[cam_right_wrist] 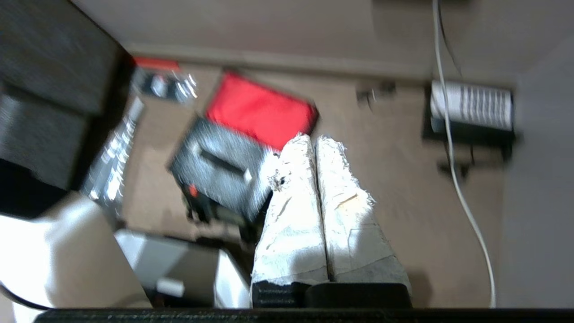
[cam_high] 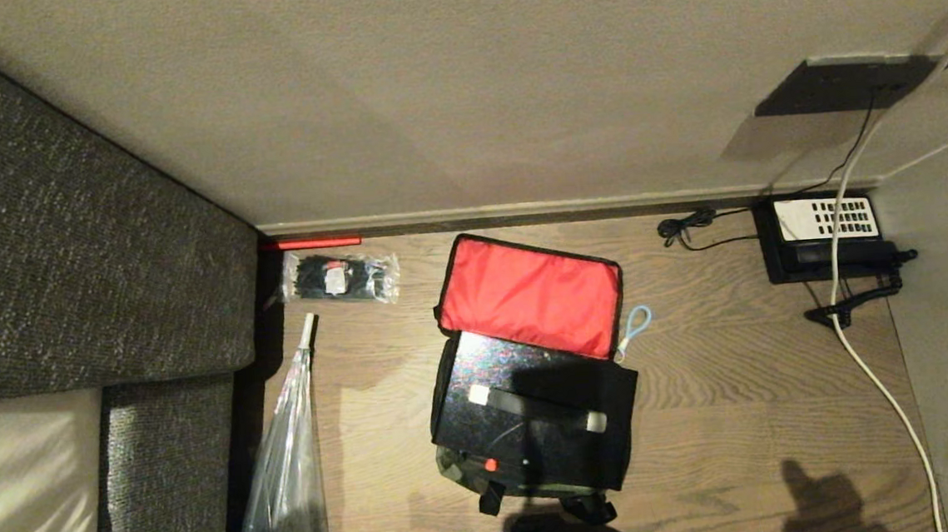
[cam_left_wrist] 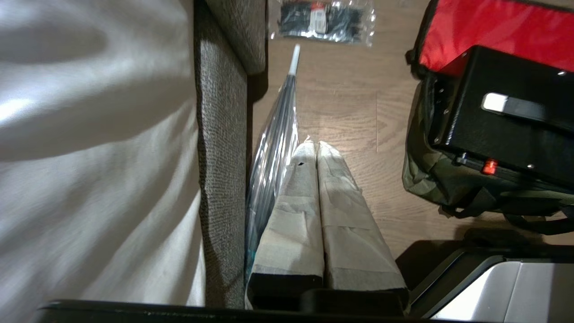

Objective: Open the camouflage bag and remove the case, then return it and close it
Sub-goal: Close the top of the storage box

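Note:
The camouflage bag (cam_high: pixel 457 466) lies on the wooden floor with its lid flap (cam_high: pixel 530 295) thrown back, red lining up. The black case (cam_high: pixel 524 388) rests in the bag's open top, its handle (cam_high: pixel 534 408) and small red latch (cam_high: pixel 490 465) facing up. The left wrist view shows the case (cam_left_wrist: pixel 493 130) standing above the bag's green fabric (cam_left_wrist: pixel 430 175). My left gripper (cam_left_wrist: pixel 316 146) is nearly shut by the clear umbrella, left of the bag. My right gripper (cam_right_wrist: pixel 314 140) is shut and empty, held above the floor by the case (cam_right_wrist: pixel 215 170) and red flap (cam_right_wrist: pixel 260 112).
A grey sofa (cam_high: pixel 64 245) fills the left. Beside it lie a clear plastic umbrella (cam_high: pixel 289 479) and a packet of black zip ties (cam_high: pixel 341 277). A black telephone (cam_high: pixel 826 233) and a white cable (cam_high: pixel 865 364) are at the right, by the wall (cam_high: pixel 512 88).

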Controlling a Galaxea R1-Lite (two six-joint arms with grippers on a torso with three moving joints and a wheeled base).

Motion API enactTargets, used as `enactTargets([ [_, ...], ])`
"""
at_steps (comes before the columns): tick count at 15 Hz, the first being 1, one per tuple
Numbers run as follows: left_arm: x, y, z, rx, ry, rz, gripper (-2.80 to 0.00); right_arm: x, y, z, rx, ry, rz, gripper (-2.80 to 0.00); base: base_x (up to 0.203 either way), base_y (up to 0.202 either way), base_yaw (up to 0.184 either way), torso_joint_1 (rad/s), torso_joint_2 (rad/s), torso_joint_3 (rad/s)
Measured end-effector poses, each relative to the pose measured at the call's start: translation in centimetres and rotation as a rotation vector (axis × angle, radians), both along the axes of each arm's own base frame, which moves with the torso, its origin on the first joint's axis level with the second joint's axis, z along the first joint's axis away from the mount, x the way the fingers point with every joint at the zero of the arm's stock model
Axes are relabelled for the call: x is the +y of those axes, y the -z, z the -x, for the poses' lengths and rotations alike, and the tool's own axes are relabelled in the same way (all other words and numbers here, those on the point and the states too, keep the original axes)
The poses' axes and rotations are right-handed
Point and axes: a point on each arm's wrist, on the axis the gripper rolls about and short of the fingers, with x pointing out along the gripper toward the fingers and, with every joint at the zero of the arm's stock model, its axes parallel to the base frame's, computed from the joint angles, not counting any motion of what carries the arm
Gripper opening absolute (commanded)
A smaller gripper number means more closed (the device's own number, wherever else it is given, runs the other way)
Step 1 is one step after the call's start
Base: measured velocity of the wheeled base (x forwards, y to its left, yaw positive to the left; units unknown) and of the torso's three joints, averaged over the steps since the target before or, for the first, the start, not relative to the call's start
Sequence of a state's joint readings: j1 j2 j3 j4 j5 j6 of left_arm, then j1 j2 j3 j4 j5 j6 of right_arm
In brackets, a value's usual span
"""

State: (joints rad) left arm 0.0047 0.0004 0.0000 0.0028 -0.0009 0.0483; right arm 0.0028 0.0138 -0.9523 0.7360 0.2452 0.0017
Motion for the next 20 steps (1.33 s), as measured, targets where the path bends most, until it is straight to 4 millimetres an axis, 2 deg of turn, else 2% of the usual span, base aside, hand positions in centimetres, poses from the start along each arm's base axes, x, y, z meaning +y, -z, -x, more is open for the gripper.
enactTargets([
  [2,0.0,0.1,0.0,0.005,-0.002,0.001,-2.8,0.1,-1.6,0.6,-0.041,-0.025,0.001,-2.8,0.0,0.0,0.0,0.004,0.0,-0.207],
  [4,0.0,0.1,0.0,0.009,-0.001,0.0,-2.8,0.1,-5.2,0.2,-0.038,-0.039,-0.03,-2.8,0.0,0.0,0.0,0.0,0.0,-0.197],
  [5,0.0,0.1,0.0,0.01,0.0,-0.001,-2.8,0.1,-7.4,-0.7,-0.011,-0.048,-0.057,-2.8,0.0,0.0,0.0,0.002,0.01,-0.196],
  [7,0.0,0.1,0.0,0.013,0.002,-0.003,-2.8,0.1,-10.9,-4.0,0.094,-0.072,-0.113,-2.8,0.0,0.0,0.0,-0.001,0.01,-0.202],
  [9,0.0,0.0,0.0,0.009,0.004,-0.003,-2.8,0.2,-12.5,-7.7,0.218,-0.121,-0.164,-2.8,0.0,0.0,0.0,0.003,0.0,-0.195],
  [11,0.0,0.0,0.0,0.005,0.002,-0.002,-2.8,0.3,-12.7,-10.3,0.318,-0.144,-0.191,-2.8,0.0,0.0,0.0,0.006,0.0,-0.199],
  [13,0.0,0.1,0.0,0.007,0.002,-0.002,-2.8,0.3,-12.2,-11.9,0.386,-0.147,-0.196,-2.8,0.0,0.0,0.0,-0.001,0.0,-0.207],
  [18,0.0,0.0,0.0,0.002,0.005,-0.003,-2.8,0.4,-9.4,-14.6,0.54,-0.141,-0.205,-2.8,0.0,0.0,0.0,0.003,0.0,-0.134],
  [20,0.0,0.0,0.0,0.001,0.0,0.005,-2.8,0.4,-7.5,-15.7,0.631,-0.138,-0.212,-2.8,0.0,0.0,0.0,0.004,0.0,-0.017],
])
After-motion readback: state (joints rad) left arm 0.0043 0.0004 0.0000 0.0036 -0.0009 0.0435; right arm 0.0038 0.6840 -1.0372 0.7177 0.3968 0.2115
